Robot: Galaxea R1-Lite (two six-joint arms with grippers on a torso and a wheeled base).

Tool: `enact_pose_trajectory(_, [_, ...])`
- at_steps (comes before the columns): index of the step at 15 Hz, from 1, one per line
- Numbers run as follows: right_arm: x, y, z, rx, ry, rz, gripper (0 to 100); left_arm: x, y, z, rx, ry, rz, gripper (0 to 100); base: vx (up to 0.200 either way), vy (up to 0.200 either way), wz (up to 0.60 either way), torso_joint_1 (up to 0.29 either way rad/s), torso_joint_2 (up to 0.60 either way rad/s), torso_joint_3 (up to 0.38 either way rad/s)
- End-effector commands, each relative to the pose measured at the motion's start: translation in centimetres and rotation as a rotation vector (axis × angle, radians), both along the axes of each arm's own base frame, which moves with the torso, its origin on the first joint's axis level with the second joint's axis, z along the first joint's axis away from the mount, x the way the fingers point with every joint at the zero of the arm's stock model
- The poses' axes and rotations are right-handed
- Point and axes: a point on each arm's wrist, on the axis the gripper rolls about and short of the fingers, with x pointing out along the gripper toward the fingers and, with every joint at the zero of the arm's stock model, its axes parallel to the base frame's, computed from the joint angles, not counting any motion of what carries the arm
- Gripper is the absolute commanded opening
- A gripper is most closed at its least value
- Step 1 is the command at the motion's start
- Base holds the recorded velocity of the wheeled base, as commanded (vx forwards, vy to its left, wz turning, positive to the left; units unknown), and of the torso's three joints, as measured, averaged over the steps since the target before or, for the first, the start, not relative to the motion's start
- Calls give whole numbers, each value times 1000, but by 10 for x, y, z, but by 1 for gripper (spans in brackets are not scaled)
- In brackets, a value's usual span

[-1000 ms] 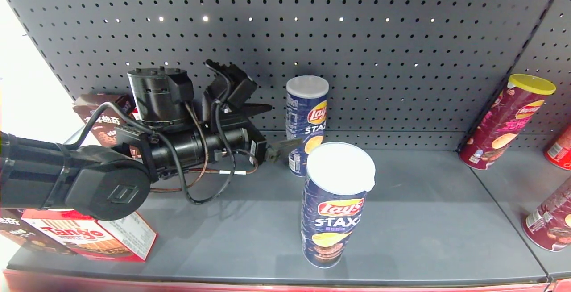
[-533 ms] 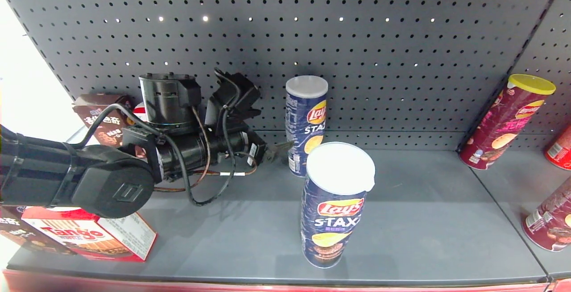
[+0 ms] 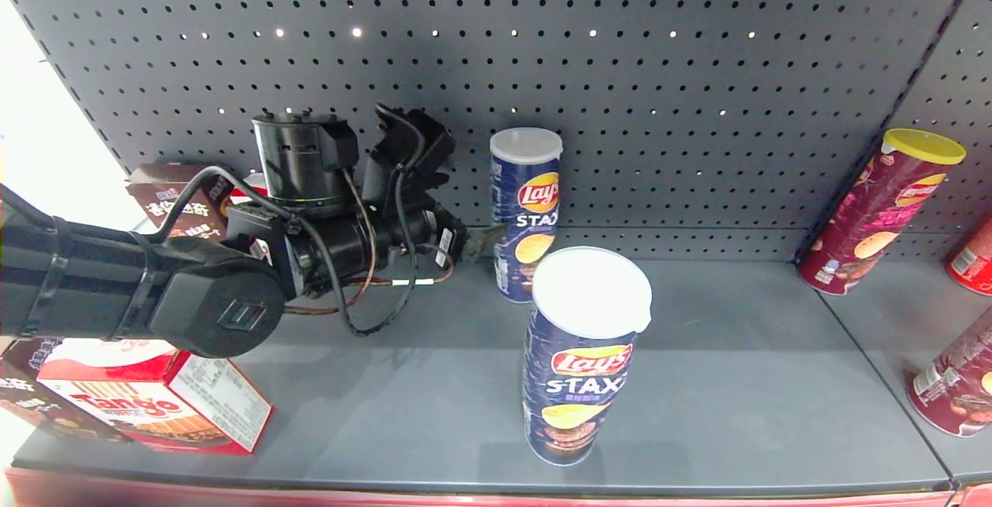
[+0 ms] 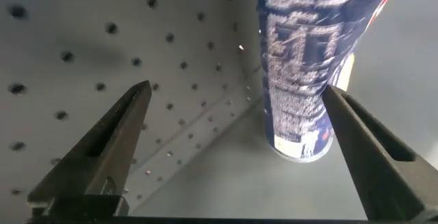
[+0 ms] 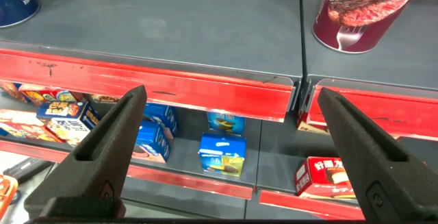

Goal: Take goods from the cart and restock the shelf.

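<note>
One rear can (image 3: pixel 525 220) stands near the pegboard (image 3: pixel 620 65); left pincer (image 4: pixel 236 94) (spread) just beside it; right pincer (image 5: pixel 233 92) spread.

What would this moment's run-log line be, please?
left gripper: open, by rear blue can | right gripper: open, facing shelf front

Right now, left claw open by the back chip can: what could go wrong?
1. The back can sits off-centre in the open left claw, close to one finger; a sideways move could tip it.
2. The front can stands just in front; a toppling back can might knock it over.
</note>
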Motion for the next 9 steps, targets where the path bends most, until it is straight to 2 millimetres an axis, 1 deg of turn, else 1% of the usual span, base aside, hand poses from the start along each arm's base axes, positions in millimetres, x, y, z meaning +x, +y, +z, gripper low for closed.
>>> enact_pose_trajectory(1, [0,0,0,0,1,0,100,2,-1,-1,1,2,2,100,0,0,0,0,0,0])
enact_pose_trajectory(7, [0,0,0,0,1,0,100,3,2,-1,2,-1,28,100,0,0,0,0,0,0])
enact_pose_trajectory(9, [0,0,0,0,1,0,100,6,7,0,3,-3,59,100,0,0,0,0,0,0])
